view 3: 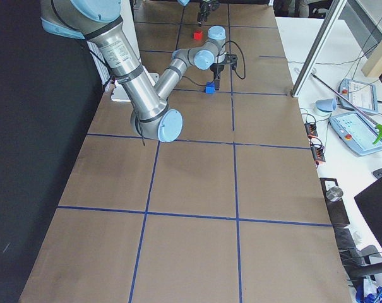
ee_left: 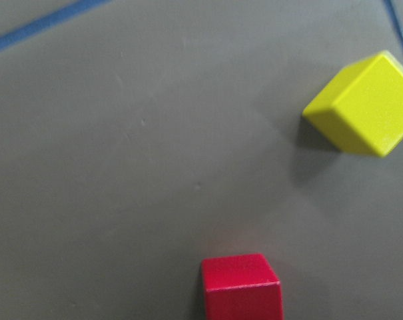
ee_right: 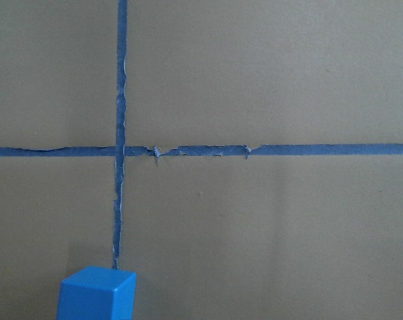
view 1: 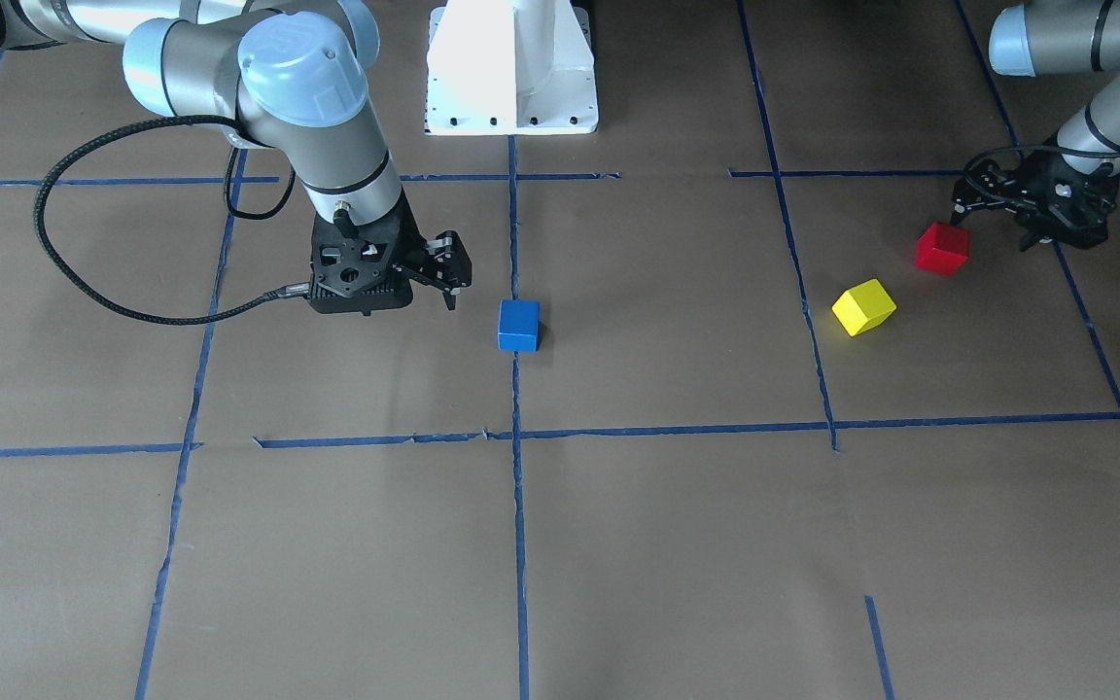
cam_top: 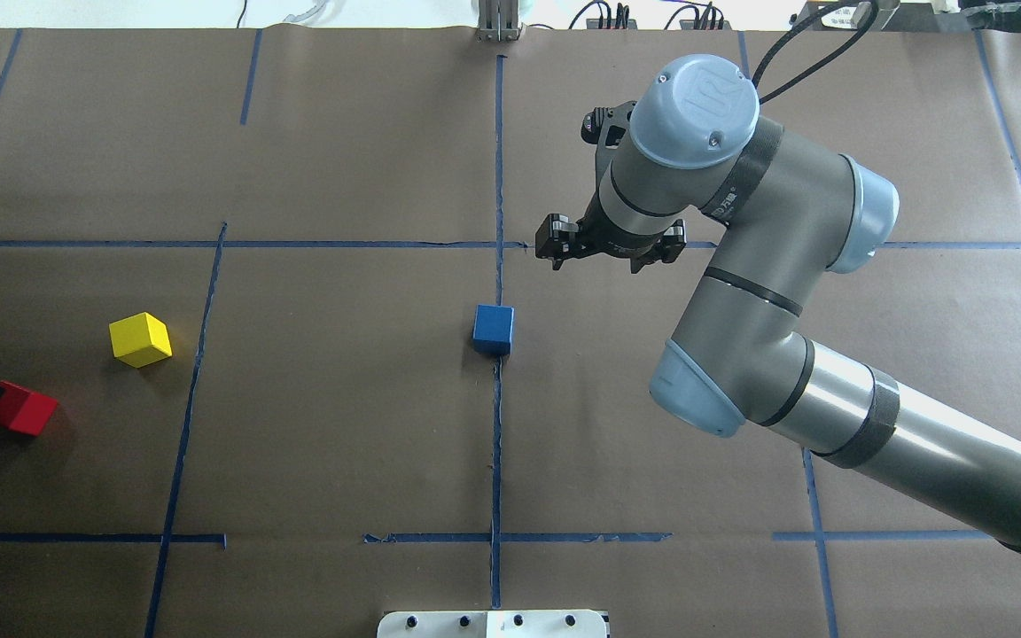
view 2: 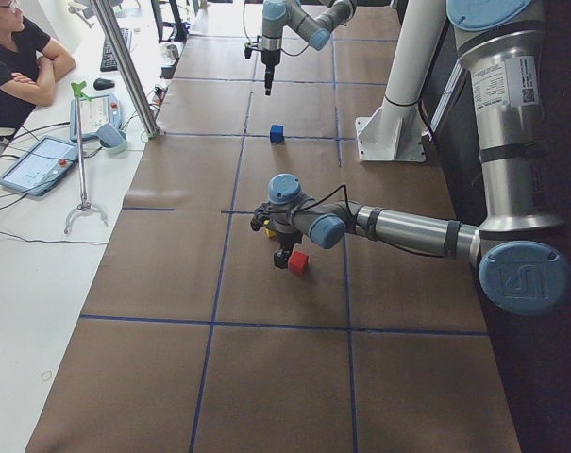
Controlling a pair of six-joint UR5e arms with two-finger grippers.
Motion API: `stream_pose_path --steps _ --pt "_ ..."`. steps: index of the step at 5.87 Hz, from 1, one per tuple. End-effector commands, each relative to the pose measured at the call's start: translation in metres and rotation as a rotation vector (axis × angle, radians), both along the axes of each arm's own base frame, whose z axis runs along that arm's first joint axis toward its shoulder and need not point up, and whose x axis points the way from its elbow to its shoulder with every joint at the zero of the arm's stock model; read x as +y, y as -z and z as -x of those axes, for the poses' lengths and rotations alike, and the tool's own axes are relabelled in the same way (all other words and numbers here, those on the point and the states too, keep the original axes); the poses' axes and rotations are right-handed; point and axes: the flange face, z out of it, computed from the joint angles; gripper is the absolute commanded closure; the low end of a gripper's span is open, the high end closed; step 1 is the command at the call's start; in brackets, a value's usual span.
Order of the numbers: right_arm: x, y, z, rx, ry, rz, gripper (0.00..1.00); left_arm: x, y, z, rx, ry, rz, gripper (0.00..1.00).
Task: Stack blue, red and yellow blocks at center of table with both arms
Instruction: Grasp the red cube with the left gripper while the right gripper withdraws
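The blue block [view 1: 518, 324] sits on the blue tape line at the table's middle, also in the overhead view [cam_top: 493, 328]. My right gripper [view 1: 445, 282] is open and empty, hovering just beside it toward the robot's right [cam_top: 610, 252]. The yellow block [view 1: 863, 306] and the red block [view 1: 942, 248] lie close together on the robot's left side. My left gripper [view 1: 999, 231] is open and hovering near the red block. The left wrist view shows the red block [ee_left: 241, 285] at the bottom edge and the yellow block [ee_left: 362, 105] at the upper right.
The robot's white base [view 1: 511, 68] stands at the table's near edge by the robot. Blue tape lines [view 1: 518, 544] divide the brown table into squares. An operator [view 2: 16, 66] sits beside a white side desk with tablets past the table's far edge.
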Motion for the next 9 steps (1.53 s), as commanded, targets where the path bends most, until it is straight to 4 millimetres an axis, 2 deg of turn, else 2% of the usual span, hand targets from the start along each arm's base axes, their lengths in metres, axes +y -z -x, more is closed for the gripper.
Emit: stream_pose_path --steps 1,2,3,6,7,8,9 --pt "-0.001 0.001 -0.002 -0.001 -0.001 -0.003 0.0 0.011 -0.012 -0.015 -0.008 0.015 0.046 0.0" --pt "0.001 0.005 -0.003 -0.008 -0.001 -0.009 0.0 0.016 -0.019 -0.031 -0.028 0.024 0.09 0.0" --pt "0.002 0.007 -0.005 -0.012 -0.001 -0.012 0.0 0.01 -0.011 -0.039 -0.015 0.035 0.091 0.0" --pt "0.008 0.001 -0.015 -0.014 -0.003 -0.012 0.0 -0.001 -0.031 -0.056 -0.026 0.017 0.096 0.0" --pt "0.009 0.002 -0.015 -0.015 -0.003 -0.013 0.0 -0.001 -0.033 -0.057 -0.025 0.017 0.096 0.16" --pt "0.008 0.003 -0.016 -0.016 -0.005 -0.014 0.0 -0.001 -0.034 -0.056 -0.024 0.017 0.095 0.58" --pt "0.009 0.003 -0.015 -0.016 -0.002 -0.015 0.0 -0.001 -0.03 -0.056 -0.018 0.021 0.092 0.91"
